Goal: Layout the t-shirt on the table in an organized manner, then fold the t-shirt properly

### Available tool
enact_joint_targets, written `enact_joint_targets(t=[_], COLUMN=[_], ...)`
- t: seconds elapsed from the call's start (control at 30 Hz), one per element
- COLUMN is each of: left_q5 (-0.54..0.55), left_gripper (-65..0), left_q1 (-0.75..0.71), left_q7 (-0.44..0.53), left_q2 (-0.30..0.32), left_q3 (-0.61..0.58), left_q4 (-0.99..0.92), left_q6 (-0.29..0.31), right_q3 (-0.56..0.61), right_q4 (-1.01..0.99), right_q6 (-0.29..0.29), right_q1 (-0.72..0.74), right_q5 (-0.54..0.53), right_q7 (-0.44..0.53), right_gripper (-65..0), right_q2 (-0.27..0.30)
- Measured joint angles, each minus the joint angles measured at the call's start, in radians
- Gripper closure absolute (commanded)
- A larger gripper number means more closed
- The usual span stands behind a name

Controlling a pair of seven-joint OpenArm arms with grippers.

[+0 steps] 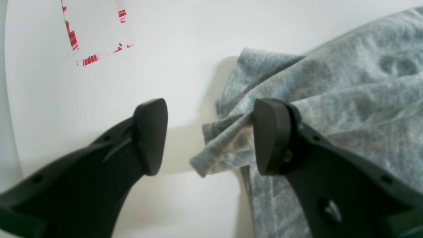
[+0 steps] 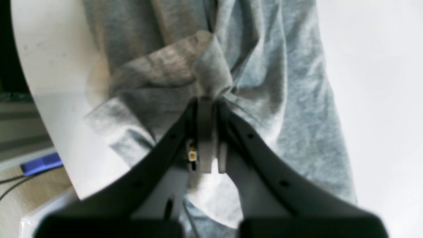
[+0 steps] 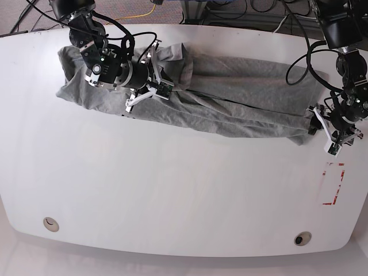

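The heather-grey t-shirt [image 3: 230, 98] lies bunched in a long wrinkled band across the far half of the white table [image 3: 172, 190]. At its left end, my right gripper [image 3: 163, 77] is shut on a raised fold of the t-shirt [image 2: 290, 99], pinched between the fingertips of the right gripper [image 2: 205, 103]. At the band's right end sits my left gripper [image 3: 315, 123]. In the left wrist view the left gripper [image 1: 208, 138] stands open, raised over the table [image 1: 181, 43]. A corner of the t-shirt [image 1: 347, 99] lies below its fingers.
A red rectangular outline mark [image 3: 333, 187] lies just in front of the left gripper, also in the left wrist view as the red mark [image 1: 89, 59]. Two round holes [image 3: 50, 223] [image 3: 299, 237] sit near the front edge. Cables run beyond the far edge. The table's curved edge [image 2: 49, 132] is close beside the left gripper.
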State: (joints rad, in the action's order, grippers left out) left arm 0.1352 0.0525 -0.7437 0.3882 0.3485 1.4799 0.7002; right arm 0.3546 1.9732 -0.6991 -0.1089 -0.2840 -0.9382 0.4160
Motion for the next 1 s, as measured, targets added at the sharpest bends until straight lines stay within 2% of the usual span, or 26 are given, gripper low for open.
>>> enact_joint_targets(t=[0.37, 0.63, 0.87, 0.97, 1.0], left_q5=[0.0, -0.001, -0.002, -0.003, -0.003], left_gripper=[-38.6, -38.6, -38.6, -38.6, -38.6], left_q1=[0.0, -0.003, -0.003, -0.002, -0.002], left_q7=[0.0, 0.0, -0.001, 0.0, 0.0], left_q2=[0.0, 0.0, 0.001, 0.0, 0.0], left_q3=[0.0, 0.0, 0.0, 0.0, 0.0], left_q4=[0.0, 0.0, 0.0, 0.0, 0.0], left_q6=[0.0, 0.0, 0.0, 0.0, 0.0], right_q3=[-0.003, -0.043, -0.039, -0.037, -0.037], right_q4=[0.0, -0.002, -0.066, -0.09, -0.094], right_q6=[-0.001, 0.003, 0.0, 0.0, 0.0], right_q1=[0.06, 0.131, 0.166, 0.166, 0.166], right_q5=[-0.001, 0.011, 0.001, 0.0, 0.0], right_q7=[-0.003, -0.042, -0.038, -0.039, -0.039], right_gripper=[-0.6, -0.6, -1.7, -6.5, -11.1], right_q2=[-0.003, -0.023, -0.033, -0.034, -0.034])
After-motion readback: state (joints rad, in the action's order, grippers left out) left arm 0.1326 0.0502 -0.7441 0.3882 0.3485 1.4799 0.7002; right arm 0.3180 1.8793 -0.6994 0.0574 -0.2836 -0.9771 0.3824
